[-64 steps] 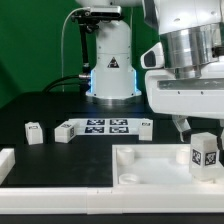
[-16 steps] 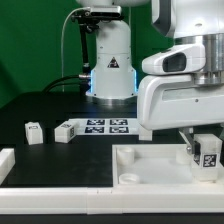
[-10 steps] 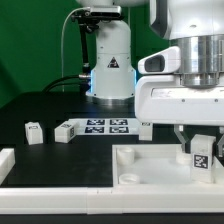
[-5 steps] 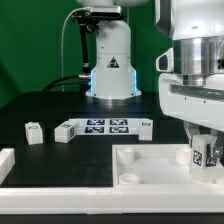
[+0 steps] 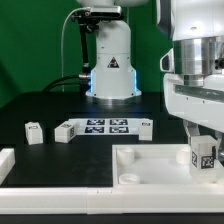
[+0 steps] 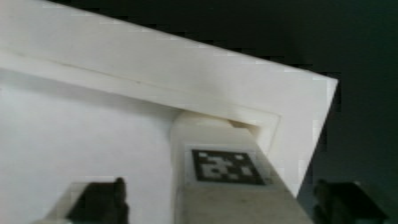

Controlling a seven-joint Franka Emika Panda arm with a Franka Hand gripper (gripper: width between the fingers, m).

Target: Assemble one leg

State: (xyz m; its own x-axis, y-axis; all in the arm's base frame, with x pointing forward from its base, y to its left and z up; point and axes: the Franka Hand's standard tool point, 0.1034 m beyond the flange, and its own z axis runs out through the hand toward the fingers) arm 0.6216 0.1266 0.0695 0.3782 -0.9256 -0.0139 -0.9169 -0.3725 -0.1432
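Note:
The leg (image 5: 204, 152), a small white post with a black-and-white tag, stands upright in the corner socket of the white tray (image 5: 150, 160) at the exterior view's right. My gripper (image 5: 205, 136) hangs straight over it. In the wrist view the leg (image 6: 224, 160) stands between my two dark fingers (image 6: 98, 200), with a gap on each side. The gripper (image 6: 222, 208) is open and straddles the leg without touching it.
Three more loose legs (image 5: 34, 131) (image 5: 66, 130) (image 5: 144, 125) lie on the black table around the marker board (image 5: 105, 125). Another white part (image 5: 6, 160) sits at the exterior view's left edge. The robot base (image 5: 112, 60) stands behind.
Over the last second my gripper has turned about its vertical axis above the leg. The leg has stayed upright in the tray corner. In the last half second my gripper has turned further.

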